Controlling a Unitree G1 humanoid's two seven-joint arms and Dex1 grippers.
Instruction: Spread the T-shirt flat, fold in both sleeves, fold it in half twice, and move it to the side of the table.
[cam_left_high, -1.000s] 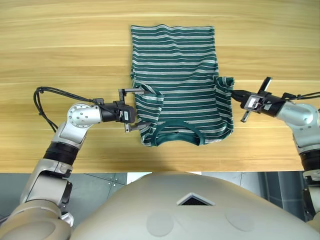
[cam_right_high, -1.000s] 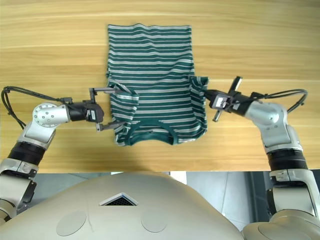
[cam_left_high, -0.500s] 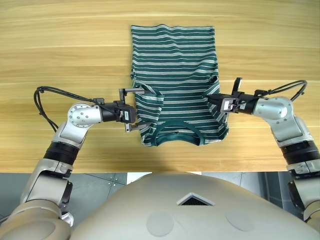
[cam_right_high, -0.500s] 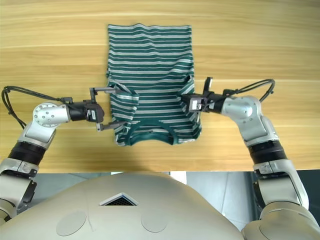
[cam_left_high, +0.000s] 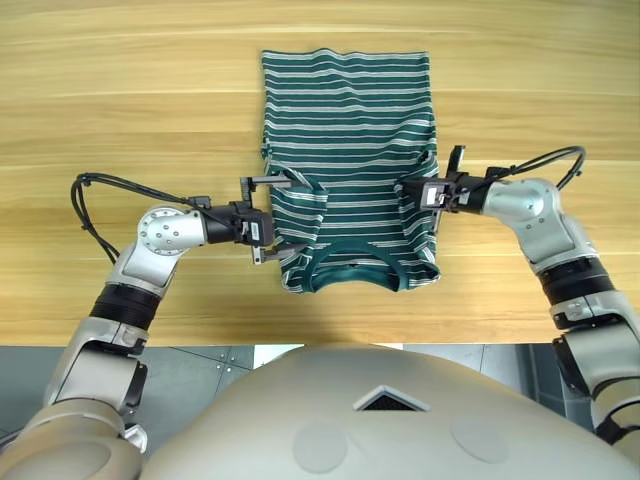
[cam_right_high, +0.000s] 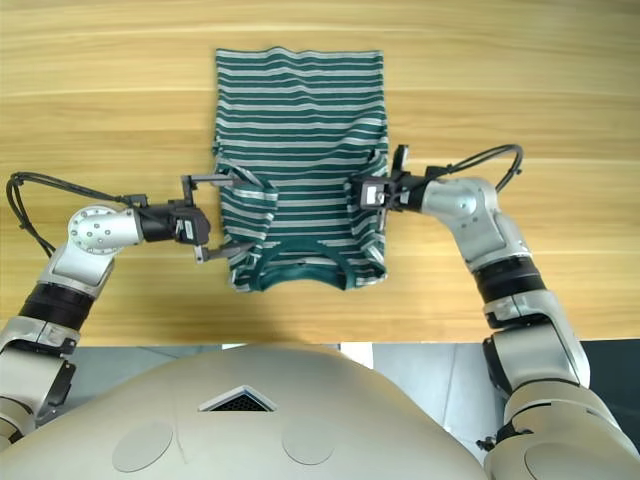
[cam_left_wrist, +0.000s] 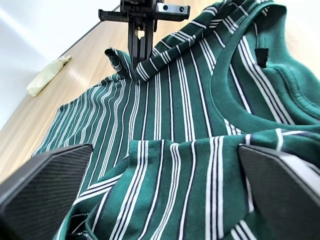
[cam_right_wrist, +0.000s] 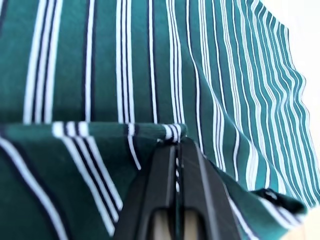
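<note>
The green striped T-shirt lies on the wooden table with its collar toward me. Its left sleeve is folded onto the body. My left gripper stands open at the shirt's left edge, fingers wide apart on either side of that folded sleeve, and the left wrist view has the cloth between the two fingers. My right gripper is shut on the right sleeve, holding it over the shirt body. The right wrist view has the fingers pinched on a striped fold.
Bare table lies on both sides of the shirt and beyond its hem. The table's front edge runs close below the collar. A small beige object lies on the table far off in the left wrist view.
My right gripper has carried the right sleeve leftward, from outside the shirt's right edge onto the body. The left arm has kept still.
</note>
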